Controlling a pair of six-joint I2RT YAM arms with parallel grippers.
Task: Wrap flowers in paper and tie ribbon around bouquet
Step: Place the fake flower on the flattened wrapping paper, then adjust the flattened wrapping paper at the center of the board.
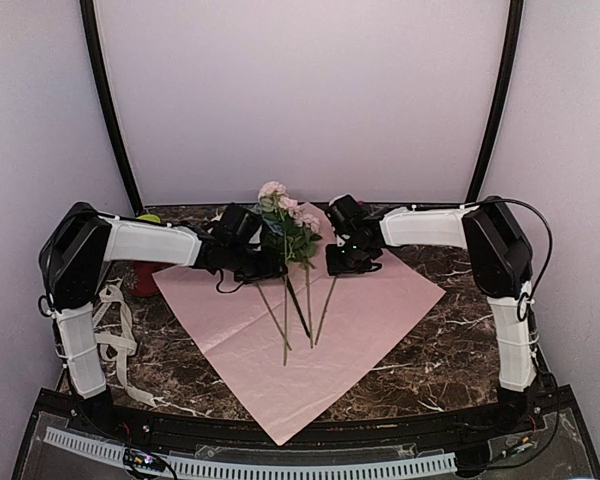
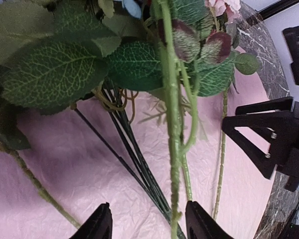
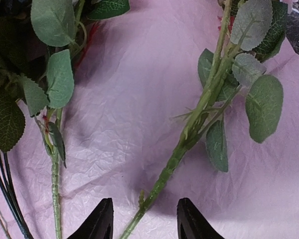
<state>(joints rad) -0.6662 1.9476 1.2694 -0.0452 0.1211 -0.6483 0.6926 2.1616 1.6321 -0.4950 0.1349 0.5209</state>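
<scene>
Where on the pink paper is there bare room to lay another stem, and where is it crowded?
Bare paper: its near corner below the stems, plus the wings left and right of them. Crowded: the far corner, where the flowers sit between left tool and right tool.

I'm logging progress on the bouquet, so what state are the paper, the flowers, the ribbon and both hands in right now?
paper: spread flat on the table, pink face up, not wrapped.
flowers: lying loose on the paper, stems fanned apart.
ribbon: slack loops beside the left arm, untied.
left hand: open, a stem lying between its fingers.
right hand: open, a stem lying between its fingers.
</scene>
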